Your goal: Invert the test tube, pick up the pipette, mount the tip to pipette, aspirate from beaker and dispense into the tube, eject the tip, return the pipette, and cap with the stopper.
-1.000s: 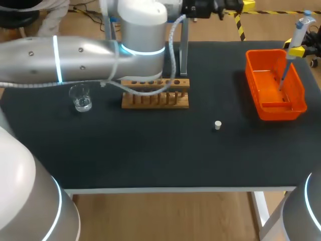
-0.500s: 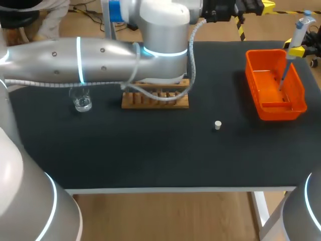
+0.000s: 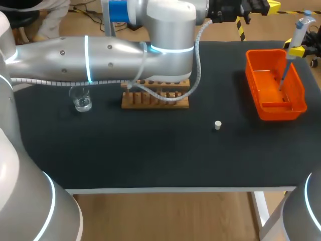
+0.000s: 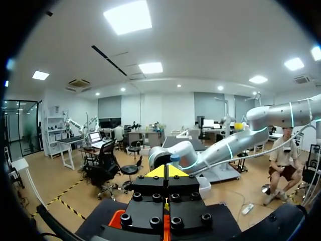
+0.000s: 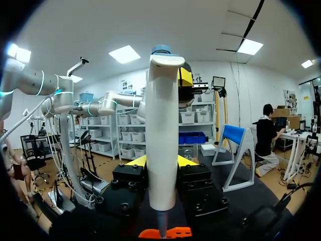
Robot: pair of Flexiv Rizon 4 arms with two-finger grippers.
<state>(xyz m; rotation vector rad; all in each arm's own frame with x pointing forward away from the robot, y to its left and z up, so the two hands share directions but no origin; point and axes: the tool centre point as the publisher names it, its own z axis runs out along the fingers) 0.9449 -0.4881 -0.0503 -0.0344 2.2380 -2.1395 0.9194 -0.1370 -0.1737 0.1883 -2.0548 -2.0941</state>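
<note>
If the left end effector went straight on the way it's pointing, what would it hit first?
Probably the pipette held in the right end effector, which sits right ahead of the left end effector. Depth is unclear, so it could pass beside it.

Black table (image 3: 150, 155) carrying 5 items: glass beaker (image 3: 81, 98) sitting at view's left, wooden rack (image 3: 155, 99) standing near it, white stopper (image 3: 217, 125) lying right of centre, orange bin (image 3: 274, 88) resting far right, blue-topped stand at the back.
</note>
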